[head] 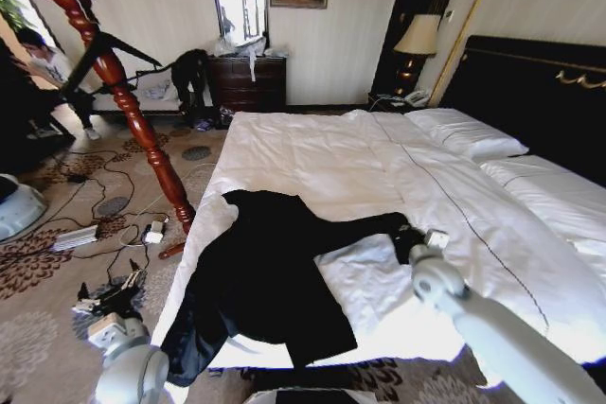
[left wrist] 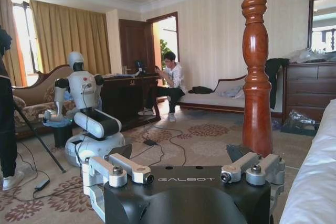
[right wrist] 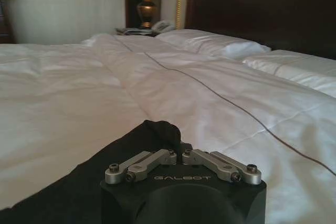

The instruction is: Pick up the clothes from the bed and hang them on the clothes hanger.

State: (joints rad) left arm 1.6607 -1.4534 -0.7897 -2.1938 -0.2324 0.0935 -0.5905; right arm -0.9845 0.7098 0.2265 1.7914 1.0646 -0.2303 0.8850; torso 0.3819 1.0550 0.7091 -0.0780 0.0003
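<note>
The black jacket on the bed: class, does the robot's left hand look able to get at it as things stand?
Probably yes. The jacket lies spread at the near edge of the bed, one side draping over the edge toward the left hand, which hangs low beside the bed with its fingers apart. Nothing stands between them.

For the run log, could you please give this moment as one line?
right gripper: shut on jacket sleeve | left gripper: open, off bed | hanger: on stand

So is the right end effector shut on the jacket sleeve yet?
Yes. In the right wrist view, the right end effector has its fingers pinched together on the cuff of the black jacket on the bed.
</note>
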